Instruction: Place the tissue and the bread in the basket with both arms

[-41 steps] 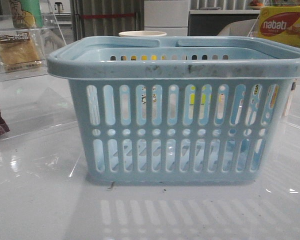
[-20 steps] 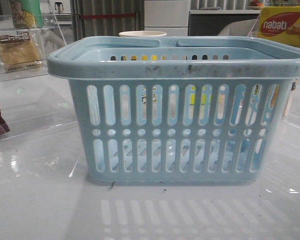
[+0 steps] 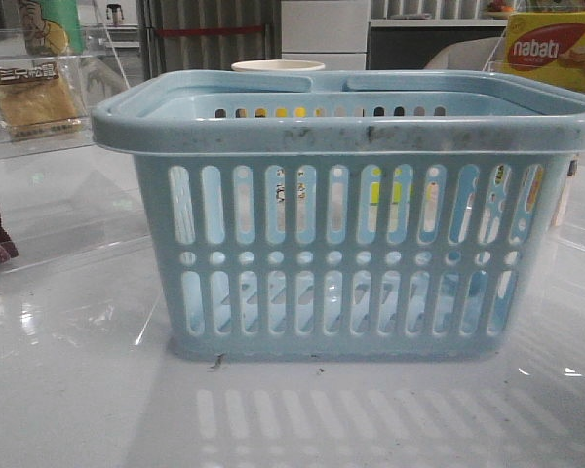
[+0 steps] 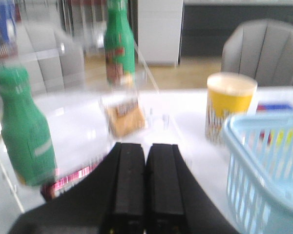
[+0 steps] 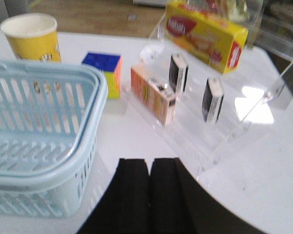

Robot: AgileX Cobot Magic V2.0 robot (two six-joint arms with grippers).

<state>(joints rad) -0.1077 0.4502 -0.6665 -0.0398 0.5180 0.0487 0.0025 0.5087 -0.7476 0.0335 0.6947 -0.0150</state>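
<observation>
A: So, anything different vs a sec ago?

B: Not in the front view. The basket [image 3: 341, 132] sits where it sat, and no arm shows there. We take it the job's barely begun, w/ nothing picked yet.

A: Grippers?

B: Nearest first: left gripper [image 4: 146, 185] has its fingers pressed together w/ nothing between them. Right gripper [image 5: 149, 190] is the same, closed and empty. Both need to open before any grab.

A: Where's our stuff?

B: The bread [image 4: 127, 117] lies ahead of the left gripper on a clear shelf, between two green bottles [image 4: 24, 131]. That view's blurry, so we can't say if it touches anything. The tissue [image 5: 177, 73] stands on the acrylic stand [image 5: 244, 126] ahead-right of the right gripper. A 2nd dark pack is near it and an orange box [image 5: 154, 95] just beside.

A: Room to move?

B: OK on the right, w/ bare table between basket rim and stand, but the stand's clear edges are hard to see. The left is tighter because of the bottles. The basket's top is open, handles folded down. Further off, a yellow cup [image 5: 31, 36] and a cube [image 5: 103, 70] sit behind the basket.
</observation>
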